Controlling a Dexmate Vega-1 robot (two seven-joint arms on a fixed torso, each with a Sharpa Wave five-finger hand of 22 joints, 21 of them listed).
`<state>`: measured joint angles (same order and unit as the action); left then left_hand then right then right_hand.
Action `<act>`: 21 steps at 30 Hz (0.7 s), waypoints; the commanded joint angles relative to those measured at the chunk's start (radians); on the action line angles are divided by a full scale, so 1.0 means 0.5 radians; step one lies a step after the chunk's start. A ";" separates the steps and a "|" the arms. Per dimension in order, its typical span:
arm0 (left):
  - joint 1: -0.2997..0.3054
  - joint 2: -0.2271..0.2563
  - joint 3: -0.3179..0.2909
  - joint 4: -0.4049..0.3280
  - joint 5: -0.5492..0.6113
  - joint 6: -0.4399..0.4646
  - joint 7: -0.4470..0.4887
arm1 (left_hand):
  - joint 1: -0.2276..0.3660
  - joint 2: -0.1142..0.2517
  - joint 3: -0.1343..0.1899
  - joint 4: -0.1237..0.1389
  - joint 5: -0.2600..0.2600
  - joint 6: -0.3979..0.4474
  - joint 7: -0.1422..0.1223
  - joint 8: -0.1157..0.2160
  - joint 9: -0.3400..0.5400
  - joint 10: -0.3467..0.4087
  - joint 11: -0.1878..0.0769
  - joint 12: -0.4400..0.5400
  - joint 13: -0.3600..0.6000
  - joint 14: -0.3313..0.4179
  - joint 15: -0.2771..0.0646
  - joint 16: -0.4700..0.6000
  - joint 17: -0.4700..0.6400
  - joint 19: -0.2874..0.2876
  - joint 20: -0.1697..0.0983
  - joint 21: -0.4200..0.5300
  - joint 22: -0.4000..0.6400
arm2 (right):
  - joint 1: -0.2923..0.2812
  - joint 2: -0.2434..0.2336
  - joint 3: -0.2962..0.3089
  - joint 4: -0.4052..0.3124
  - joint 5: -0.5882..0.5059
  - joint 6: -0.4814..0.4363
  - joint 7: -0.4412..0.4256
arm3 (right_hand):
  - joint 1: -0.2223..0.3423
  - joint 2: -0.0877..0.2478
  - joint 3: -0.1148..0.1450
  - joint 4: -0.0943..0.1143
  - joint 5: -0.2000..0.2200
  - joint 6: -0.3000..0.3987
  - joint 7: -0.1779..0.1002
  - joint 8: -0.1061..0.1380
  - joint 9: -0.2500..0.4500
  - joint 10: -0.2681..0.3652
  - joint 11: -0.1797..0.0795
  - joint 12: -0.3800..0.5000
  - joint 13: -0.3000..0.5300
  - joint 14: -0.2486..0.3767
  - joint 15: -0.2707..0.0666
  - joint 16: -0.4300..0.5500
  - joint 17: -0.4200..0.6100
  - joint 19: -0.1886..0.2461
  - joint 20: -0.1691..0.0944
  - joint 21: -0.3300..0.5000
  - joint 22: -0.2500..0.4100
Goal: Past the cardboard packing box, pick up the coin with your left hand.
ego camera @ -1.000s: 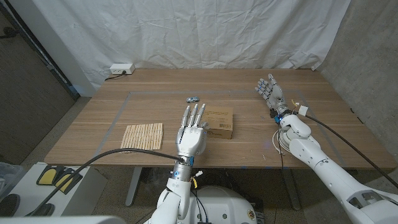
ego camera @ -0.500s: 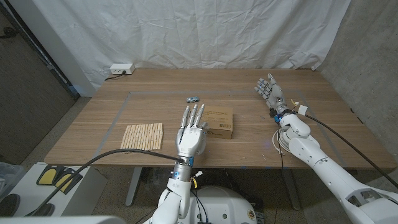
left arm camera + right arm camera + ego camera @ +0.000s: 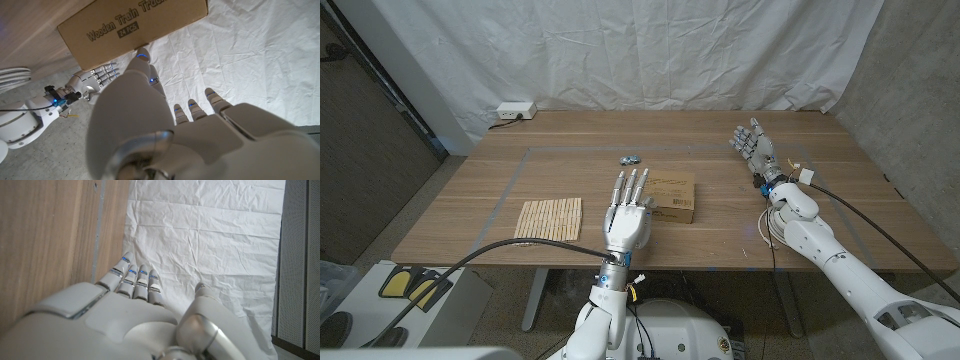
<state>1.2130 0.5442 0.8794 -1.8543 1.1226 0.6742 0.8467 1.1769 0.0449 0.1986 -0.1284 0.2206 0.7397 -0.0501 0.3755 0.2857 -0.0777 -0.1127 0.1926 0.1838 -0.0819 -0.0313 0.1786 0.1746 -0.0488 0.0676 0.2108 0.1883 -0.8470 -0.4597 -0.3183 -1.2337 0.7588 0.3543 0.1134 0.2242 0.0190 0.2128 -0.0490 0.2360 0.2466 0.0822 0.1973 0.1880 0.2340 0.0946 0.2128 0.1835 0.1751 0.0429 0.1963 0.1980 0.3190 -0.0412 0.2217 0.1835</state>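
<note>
At frame centre: left hand (image 3: pixel 629 205), fingers spread, empty, beside cardboard packing box (image 3: pixel 670 195). Coin (image 3: pixel 630 159) lay just above, past the box (small, detail unclear). Advised: reach forward, lower gently, pinch. Right hand (image 3: pixel 755 147) released, idle.

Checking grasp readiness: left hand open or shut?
Open. In the head view the left hand has its fingers extended and apart, holding nothing, beside the cardboard box.
</note>
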 commanded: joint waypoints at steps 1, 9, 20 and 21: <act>-0.031 -0.012 0.014 0.043 -0.046 0.002 0.046 | 0.032 -0.003 -0.007 -0.001 -0.005 0.009 -0.011 0.002 0.001 0.004 -0.012 0.011 0.005 0.002 -0.038 0.016 0.011 0.005 -0.002 0.010 0.009 | 0.003 0.004 -0.001 0.011 0.001 0.000 0.001 | -0.001 0.010 -0.002 -0.002 -0.009 0.002 -0.010 0.001 0.006 0.012 -0.003 -0.002 0.004 0.016 0.004 0.001 0.002 0.012 -0.020 -0.002 0.007; -0.049 -0.030 0.002 0.087 -0.119 -0.042 0.135 | 0.035 -0.003 -0.010 0.000 -0.003 0.008 -0.005 0.000 -0.003 -0.002 -0.011 0.009 0.005 0.009 -0.031 0.019 0.013 0.006 -0.004 0.012 0.010 | -0.008 -0.011 -0.002 -0.033 -0.008 -0.024 -0.029 | -0.003 0.012 -0.003 -0.003 -0.009 0.002 -0.011 0.000 0.006 0.012 -0.003 -0.003 0.004 0.017 0.005 0.001 0.002 0.013 -0.019 -0.003 0.007; -0.071 -0.034 0.003 0.109 -0.208 -0.083 0.147 | 0.030 0.002 -0.014 0.007 -0.003 0.007 -0.007 -0.001 -0.006 -0.004 -0.013 0.010 0.005 0.009 -0.027 0.020 0.015 0.007 -0.001 0.013 0.010 | 0.006 -0.020 -0.013 -0.054 -0.022 -0.057 -0.046 | -0.004 0.014 -0.004 -0.003 -0.009 0.003 -0.012 0.001 0.006 0.011 -0.001 -0.003 0.004 0.018 0.005 0.001 0.003 0.014 -0.018 -0.005 0.008; -0.072 -0.037 0.004 0.115 -0.208 -0.076 0.151 | 0.030 0.002 -0.014 0.007 -0.003 0.009 -0.007 -0.001 -0.006 -0.003 -0.015 0.010 0.005 0.010 -0.028 0.020 0.015 0.006 -0.002 0.013 0.010 | 0.008 -0.019 -0.014 -0.052 -0.024 -0.056 -0.046 | -0.004 0.014 -0.004 -0.003 -0.009 0.003 -0.012 0.001 0.006 0.011 -0.001 -0.003 0.004 0.019 0.005 0.001 0.003 0.014 -0.019 -0.005 0.008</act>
<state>1.1879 0.5297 0.8829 -1.8136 1.0591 0.6533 0.9041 1.1861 0.0435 0.1946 -0.1244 0.2206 0.7397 -0.0500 0.3756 0.2831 -0.0777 -0.1127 0.1925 0.1838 -0.0819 -0.0314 0.1858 0.1794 -0.0487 0.0676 0.2109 0.1882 -0.8477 -0.4652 -0.3213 -1.2503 0.7540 0.3398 0.1014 0.2242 0.0189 0.2111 -0.0507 0.2360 0.2466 0.0822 0.1973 0.1880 0.2340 0.0946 0.2128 0.1835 0.1788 0.0466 0.1962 0.1978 0.3189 -0.0412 0.2218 0.1835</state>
